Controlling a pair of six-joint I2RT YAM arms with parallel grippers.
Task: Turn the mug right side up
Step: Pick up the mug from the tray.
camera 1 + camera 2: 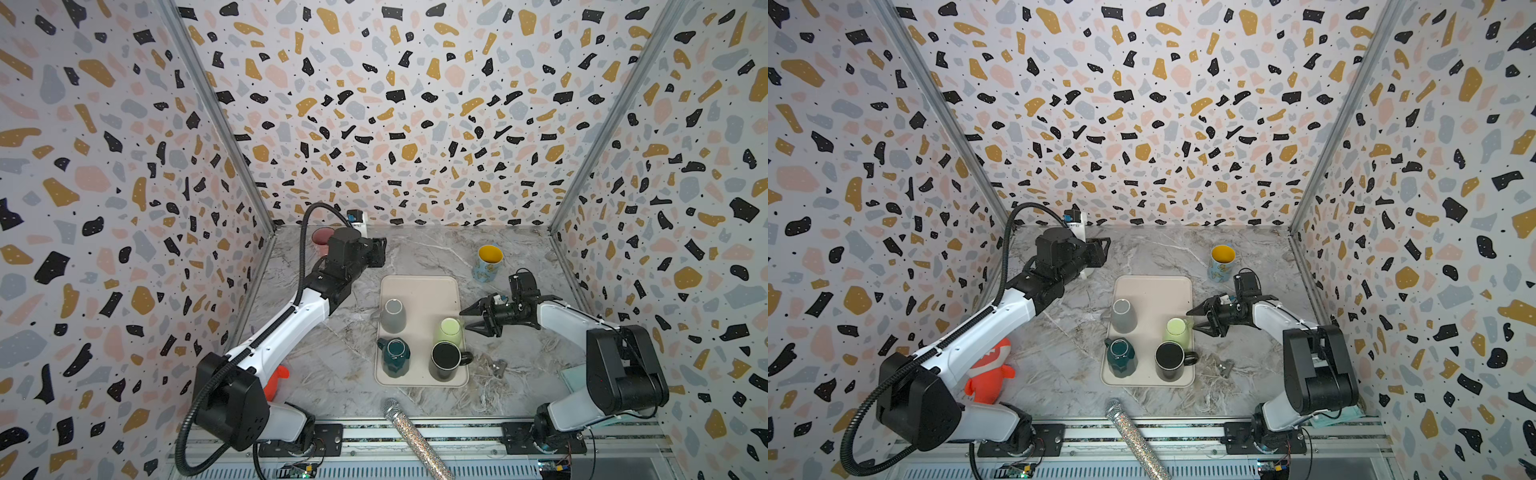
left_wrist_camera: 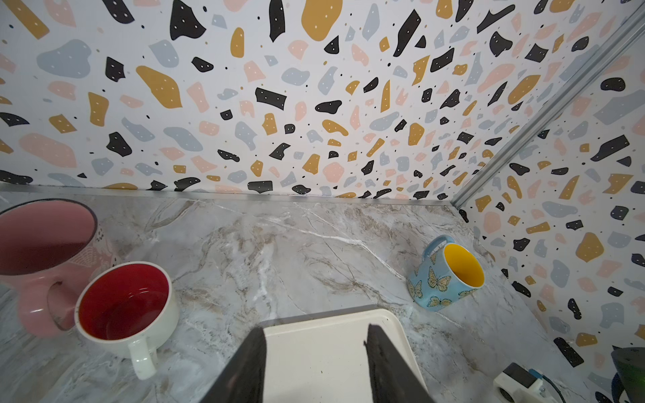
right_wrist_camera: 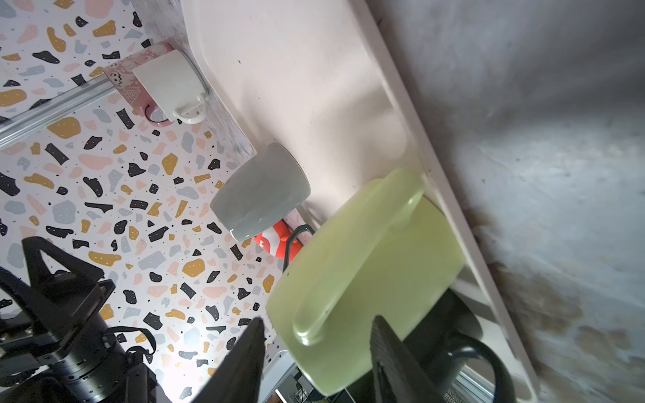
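**While the right gripper (image 1: pixel 464 320) hangs beside it, the pale green ceramic mug (image 1: pixel 450 330) stands upside down on the cream rectangular tray (image 1: pixel 419 286)**

Where the tray meets its right edge, the pale green mug sits rim down with its flat base up, just behind a black mug with a thin pale rim (image 1: pixel 444 359) whose handle points right. The right gripper's jaws are spread and pinch nothing. In both top views their tips lie just beside the green mug's right side, level with its upper half. In the right wrist view the mug (image 3: pixel 366 279) fills the space ahead of the two dark fingers (image 3: pixel 251 352), its handle turned toward them; whether a tip touches it cannot be told.

Two more mugs share the tray: a grey one (image 1: pixel 392 316), also base up, on the left side, and a dark teal one (image 1: pixel 395 355) at the near left corner.

The left gripper (image 1: pixel 380 249) hovers over the grey marbled worktop (image 1: pixel 415 249) beyond the tray's far left corner, jaws apart and empty. Its wrist view shows a pink mug (image 2: pixel 45 258) and a white mug with a red inside (image 2: pixel 125 307) standing close together, both upright. A blue butterfly-print mug with a yellow inside (image 1: pixel 488 262) stands upright near the far right corner, well apart from the tray.
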